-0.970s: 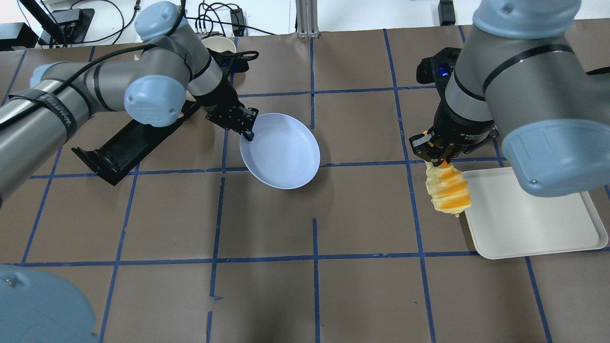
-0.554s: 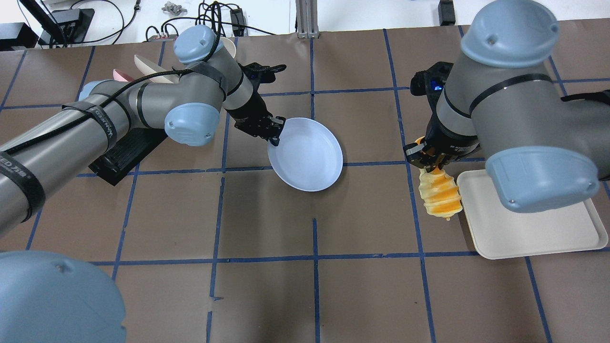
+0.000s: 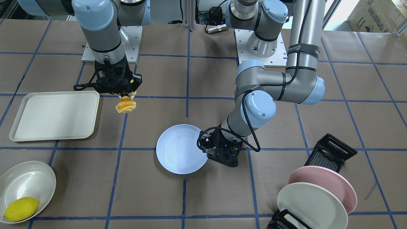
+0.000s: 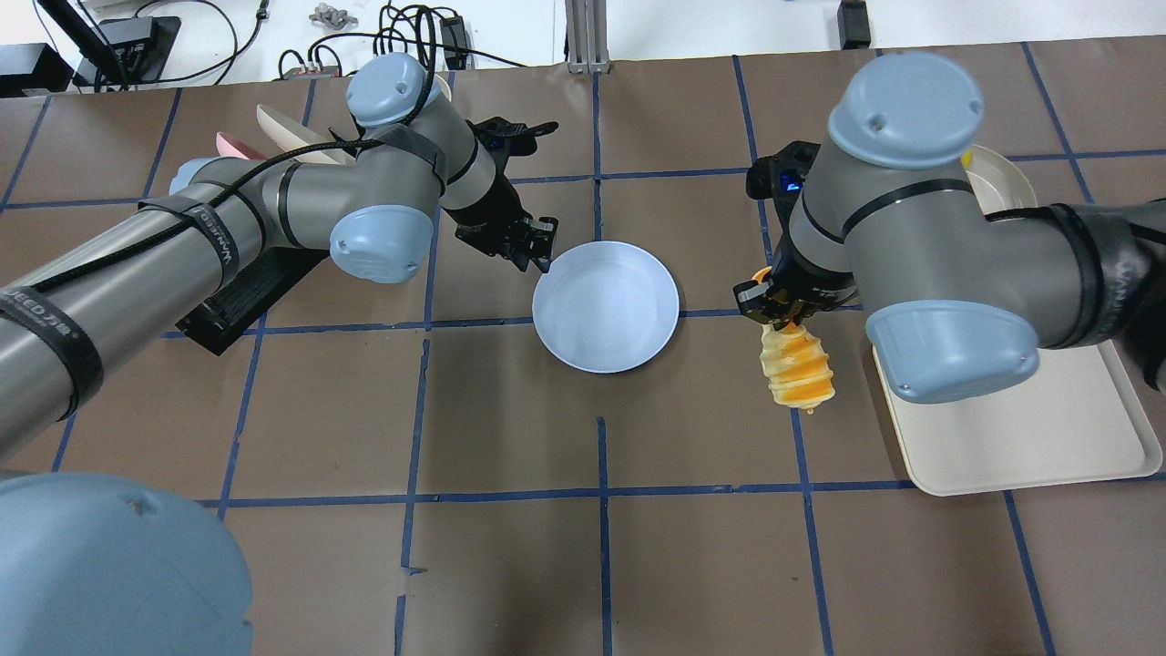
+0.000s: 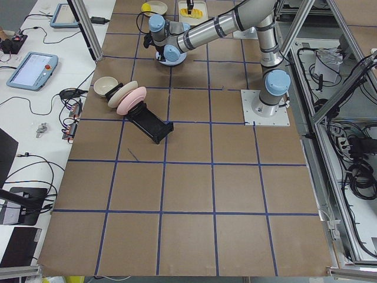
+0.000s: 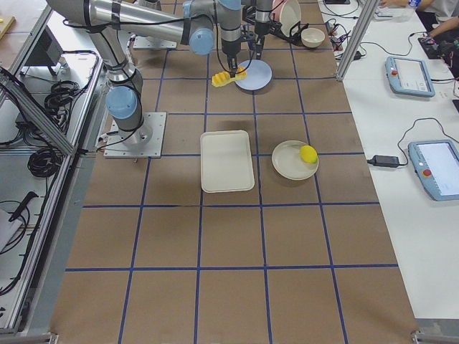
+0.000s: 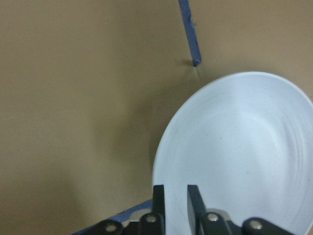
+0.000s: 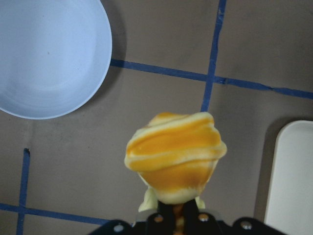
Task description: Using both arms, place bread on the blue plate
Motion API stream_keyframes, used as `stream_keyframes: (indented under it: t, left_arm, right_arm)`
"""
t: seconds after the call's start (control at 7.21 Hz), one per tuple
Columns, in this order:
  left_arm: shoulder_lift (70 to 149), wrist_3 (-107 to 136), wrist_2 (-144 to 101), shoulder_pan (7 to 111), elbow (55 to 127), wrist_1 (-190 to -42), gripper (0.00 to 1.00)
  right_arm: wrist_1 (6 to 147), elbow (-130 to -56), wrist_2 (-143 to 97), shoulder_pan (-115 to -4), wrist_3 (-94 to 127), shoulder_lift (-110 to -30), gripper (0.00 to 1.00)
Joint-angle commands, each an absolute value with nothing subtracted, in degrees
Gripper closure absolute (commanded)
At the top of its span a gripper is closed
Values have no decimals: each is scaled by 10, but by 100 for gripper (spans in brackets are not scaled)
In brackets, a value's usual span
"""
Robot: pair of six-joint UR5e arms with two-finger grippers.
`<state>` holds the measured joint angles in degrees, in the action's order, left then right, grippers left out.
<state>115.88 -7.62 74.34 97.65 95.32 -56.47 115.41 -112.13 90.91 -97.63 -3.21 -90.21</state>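
The pale blue plate [image 4: 606,305] sits near the table's middle and looks level. It also shows in the front view [image 3: 181,149] and the left wrist view [image 7: 234,147]. My left gripper [image 4: 537,251] [image 7: 176,196] is opening at the plate's far-left rim. My right gripper [image 4: 774,310] [image 3: 124,93] is shut on one end of the orange-and-cream striped bread [image 4: 800,369] [image 3: 126,105]. The bread hangs down above the table, a short way right of the plate. In the right wrist view the bread [image 8: 175,156] hangs below the jaws, with the plate [image 8: 49,54] at upper left.
A cream tray [image 4: 1020,437] lies right of the bread, under my right arm. A cream bowl [image 3: 28,168] holds a yellow lemon [image 3: 20,208]. A black rack [image 4: 237,292] holds a pink plate [image 3: 321,183] and a cream plate [image 3: 305,206] at the far left.
My left arm has carried the blue plate right, toward the table's middle, and it now looks level. My right arm has moved left with the bread, closer to the plate.
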Motion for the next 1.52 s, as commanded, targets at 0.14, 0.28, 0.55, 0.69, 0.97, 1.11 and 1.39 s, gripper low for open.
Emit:
stream_keyframes:
  t: [0.14, 0.28, 0.55, 0.69, 0.97, 1.11, 1.39]
  left_arm:
    - [1063, -76, 836, 958, 934, -683, 0]
    - [1027, -76, 881, 947, 924, -741, 0]
    - [967, -76, 891, 936, 907, -824, 0]
    - [944, -76, 900, 924, 897, -862, 0]
    - [939, -134, 884, 872, 855, -939, 0]
    - [951, -139, 872, 869, 833, -956, 0]
    - [955, -116, 872, 871, 821, -975, 1]
  right_arm:
    - [1238, -1097, 914, -1051, 25, -825, 95]
    - [1238, -1081, 911, -1052, 25, -802, 95]
    - [1234, -997, 909, -1067, 26, -726, 95]
    - [1237, -960, 909, -1081, 30, -676, 95]
    - [1221, -899, 911, -1100, 33, -632, 95]
    - [1221, -892, 911, -1100, 33, -613, 95]
    - [1220, -890, 911, -1100, 33, -603, 94]
